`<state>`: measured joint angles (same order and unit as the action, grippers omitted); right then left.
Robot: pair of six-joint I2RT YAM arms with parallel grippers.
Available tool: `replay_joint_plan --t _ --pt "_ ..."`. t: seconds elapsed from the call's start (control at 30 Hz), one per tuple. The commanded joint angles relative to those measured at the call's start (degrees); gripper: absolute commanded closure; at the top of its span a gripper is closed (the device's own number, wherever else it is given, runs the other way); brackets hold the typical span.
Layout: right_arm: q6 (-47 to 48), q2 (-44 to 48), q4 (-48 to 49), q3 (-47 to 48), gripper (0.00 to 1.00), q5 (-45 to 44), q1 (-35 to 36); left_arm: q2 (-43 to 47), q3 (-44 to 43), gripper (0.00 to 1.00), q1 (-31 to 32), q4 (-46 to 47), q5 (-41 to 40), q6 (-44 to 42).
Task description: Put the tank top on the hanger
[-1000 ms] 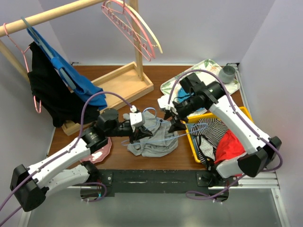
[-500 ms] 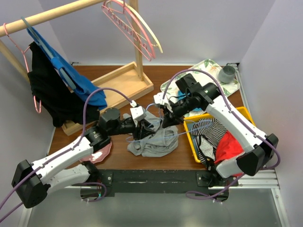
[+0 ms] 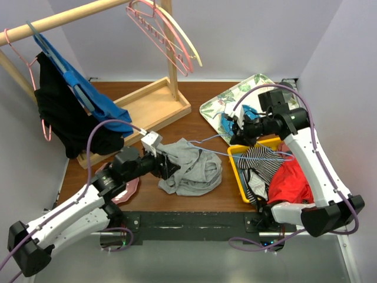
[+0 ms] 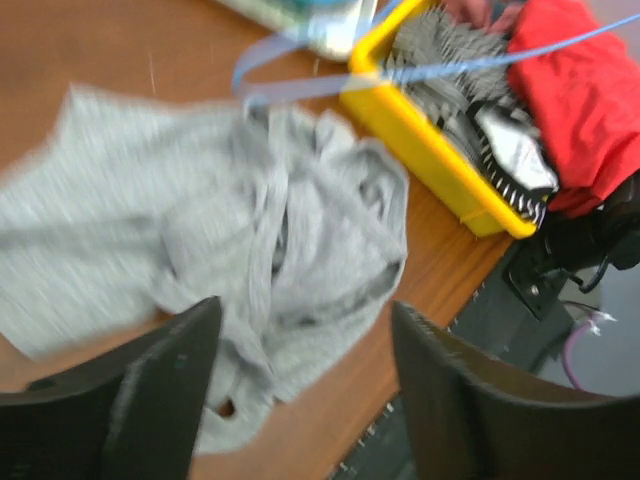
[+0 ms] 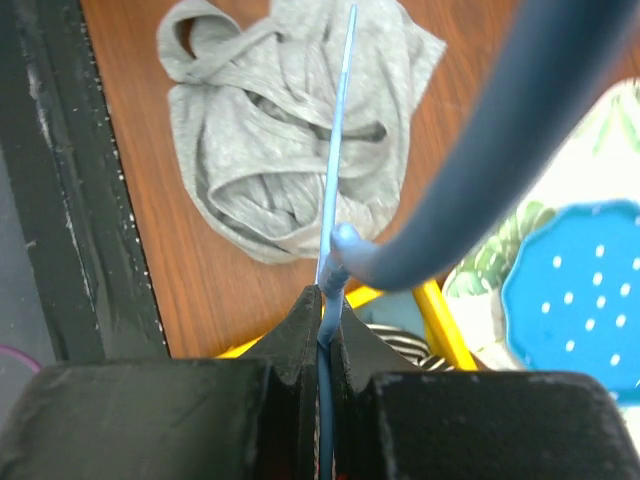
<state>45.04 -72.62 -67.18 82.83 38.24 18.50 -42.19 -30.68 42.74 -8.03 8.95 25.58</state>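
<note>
The light-grey tank top (image 3: 189,170) lies crumpled on the brown table in front of my left gripper (image 3: 169,165), which stands open just above it with nothing between its fingers. In the left wrist view the tank top (image 4: 200,220) spreads under the open gripper (image 4: 302,318). My right gripper (image 3: 235,135) is shut on the thin pale-blue hanger (image 3: 213,139), held over the basket's left edge. In the right wrist view the gripper (image 5: 327,298) clamps the hanger (image 5: 336,170) at its neck, with the tank top (image 5: 270,130) beyond on the table.
A yellow basket (image 3: 235,168) holds a striped garment (image 3: 259,165) and a red garment (image 3: 288,180). A floral tray (image 3: 213,109) sits behind it. A wooden rack base (image 3: 150,100), hanging blue and black clothes (image 3: 65,112), pink hangers (image 3: 159,32) and a pink plate (image 3: 128,190) stand left.
My left gripper opened, let go and drew back to the left. My right gripper shut on the hanger and carried it right, away from the tank top toward the basket.
</note>
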Motion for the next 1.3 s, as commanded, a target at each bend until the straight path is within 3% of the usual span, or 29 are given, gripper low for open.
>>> replay_joint_plan --t 0.0,0.5,0.6,0.7,1.0,1.27 --pt "-0.6 0.3 0.1 -1.4 1.00 2.2 -1.7 -4.7 4.7 0.34 -0.2 -1.3 2.3 11.9" --pt "3.8 -1.4 -3.1 -2.3 1.00 8.8 -1.8 -22.8 4.1 0.56 1.4 6.5 -1.7 14.9" --pt "5.9 -1.7 -4.5 -2.6 1.00 9.4 -1.8 -24.6 3.7 0.72 1.4 9.5 -1.1 14.9" --pt "8.8 -2.3 -6.9 -2.8 1.00 10.2 -1.8 -23.6 2.9 1.00 1.4 10.0 -1.0 14.8" --pt "17.0 -2.8 -13.9 -1.5 1.00 10.7 -1.6 -12.0 3.3 1.00 -3.5 8.4 3.5 16.8" --pt "13.3 -3.0 -9.6 -4.1 1.00 10.3 -1.7 -6.7 2.8 1.00 -9.9 9.8 12.1 18.4"
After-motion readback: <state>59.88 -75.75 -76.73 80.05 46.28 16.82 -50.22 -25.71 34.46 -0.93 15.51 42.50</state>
